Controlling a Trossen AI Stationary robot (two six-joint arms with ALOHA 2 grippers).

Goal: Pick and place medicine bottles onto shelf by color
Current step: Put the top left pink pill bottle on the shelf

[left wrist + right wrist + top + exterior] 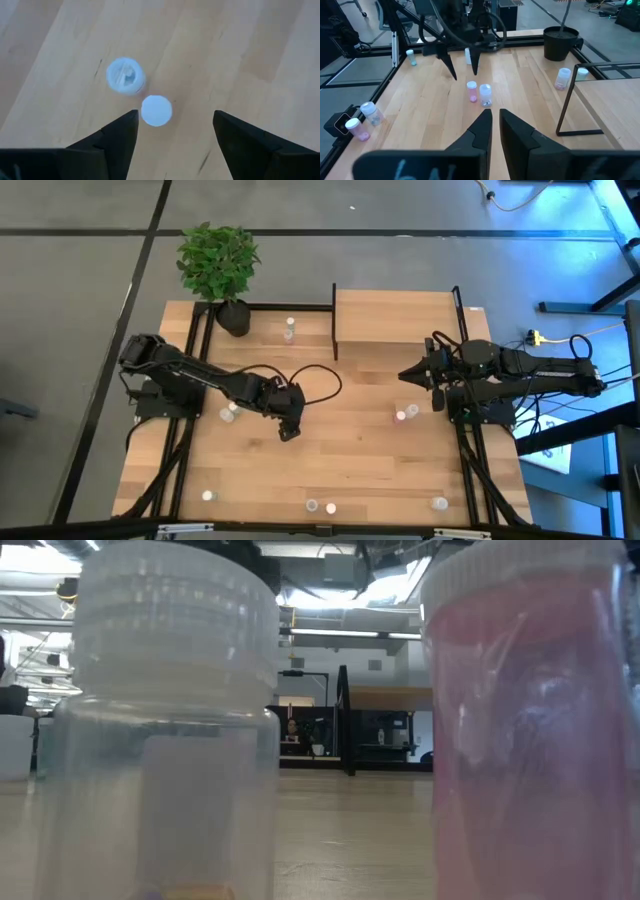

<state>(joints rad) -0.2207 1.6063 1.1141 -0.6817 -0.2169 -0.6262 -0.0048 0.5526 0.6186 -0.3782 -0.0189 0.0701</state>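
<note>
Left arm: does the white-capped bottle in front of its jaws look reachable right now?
Probably yes. The left gripper faces it with jaws open. The white-capped bottle sits just off their midline, with another bottle right beside it. The second bottle close by might get bumped.

Two dark, jointed arms were fitted with looping black cables, each ended by tapering black wedge-shaped fingers (117, 137).

Roughly nine medicine bottles (289, 330), one shelf (394, 315), one potted plant (219, 265), two arms.
</note>
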